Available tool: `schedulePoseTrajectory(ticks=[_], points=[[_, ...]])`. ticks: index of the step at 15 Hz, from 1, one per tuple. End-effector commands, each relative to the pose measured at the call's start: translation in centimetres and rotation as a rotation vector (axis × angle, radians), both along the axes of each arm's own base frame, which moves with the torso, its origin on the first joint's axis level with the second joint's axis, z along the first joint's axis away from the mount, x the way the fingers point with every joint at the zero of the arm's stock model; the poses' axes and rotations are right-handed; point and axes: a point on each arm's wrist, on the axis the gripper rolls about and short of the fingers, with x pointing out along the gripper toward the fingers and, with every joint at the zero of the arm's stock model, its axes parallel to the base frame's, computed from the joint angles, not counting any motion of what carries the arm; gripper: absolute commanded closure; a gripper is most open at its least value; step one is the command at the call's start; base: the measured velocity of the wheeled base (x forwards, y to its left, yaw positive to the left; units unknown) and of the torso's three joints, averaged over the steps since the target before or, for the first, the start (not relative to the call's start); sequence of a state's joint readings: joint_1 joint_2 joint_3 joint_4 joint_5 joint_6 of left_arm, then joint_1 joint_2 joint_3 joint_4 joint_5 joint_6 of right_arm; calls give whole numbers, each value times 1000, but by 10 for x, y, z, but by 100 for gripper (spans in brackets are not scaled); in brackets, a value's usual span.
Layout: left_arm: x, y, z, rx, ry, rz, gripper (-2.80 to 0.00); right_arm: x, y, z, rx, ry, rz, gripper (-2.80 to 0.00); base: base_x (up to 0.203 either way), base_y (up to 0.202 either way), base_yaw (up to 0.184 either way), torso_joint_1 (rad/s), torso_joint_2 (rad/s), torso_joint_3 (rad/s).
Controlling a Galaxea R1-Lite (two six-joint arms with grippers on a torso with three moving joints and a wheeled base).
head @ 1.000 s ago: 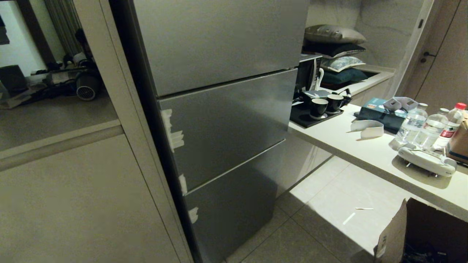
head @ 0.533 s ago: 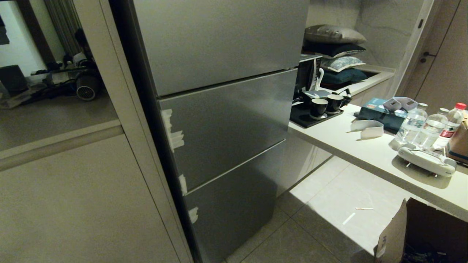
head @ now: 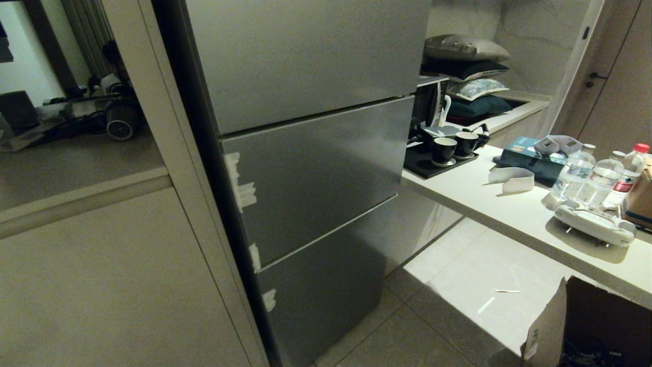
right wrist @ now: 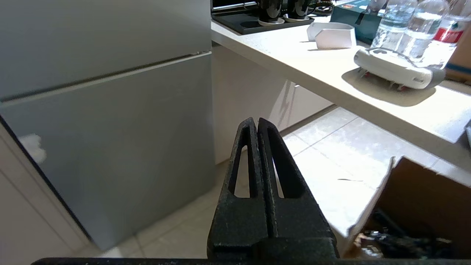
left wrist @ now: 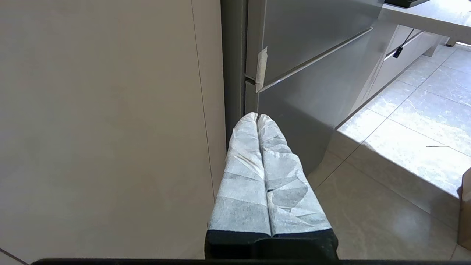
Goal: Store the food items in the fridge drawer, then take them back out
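We stand before the fridge [head: 305, 153], all three of its grey fronts closed, so the fridge drawer and the food items are hidden from us. Scraps of white tape [head: 239, 183] cling to the fronts' left edges. Our left hand [left wrist: 257, 117], its fingers wrapped in pale tape, is clenched on nothing and points low at the fridge's left edge. Our right hand [right wrist: 254, 121] is likewise clenched and empty, hanging above the floor tiles [head: 458, 285] between the fridge and a cardboard box [right wrist: 423, 195]. On the table [head: 509, 214] to the right stand water bottles [head: 586, 176], cups [head: 453, 148] and a white device [head: 596, 224].
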State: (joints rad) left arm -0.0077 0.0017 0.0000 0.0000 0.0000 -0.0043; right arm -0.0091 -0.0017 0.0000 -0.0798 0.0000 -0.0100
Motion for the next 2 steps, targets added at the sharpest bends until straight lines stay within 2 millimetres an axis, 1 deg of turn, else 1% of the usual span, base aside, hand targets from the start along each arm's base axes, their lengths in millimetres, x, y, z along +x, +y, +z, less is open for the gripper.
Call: schedulePoseTrajectory(ticks=[1, 2], points=[[0, 0, 0, 0, 1, 0, 0, 2, 0, -8, 15, 29, -1, 0, 0, 0, 0, 0, 0, 0], [0, 0, 0, 0, 1, 0, 0, 2, 0, -8, 15, 29, -1, 0, 0, 0, 0, 0, 0, 0]])
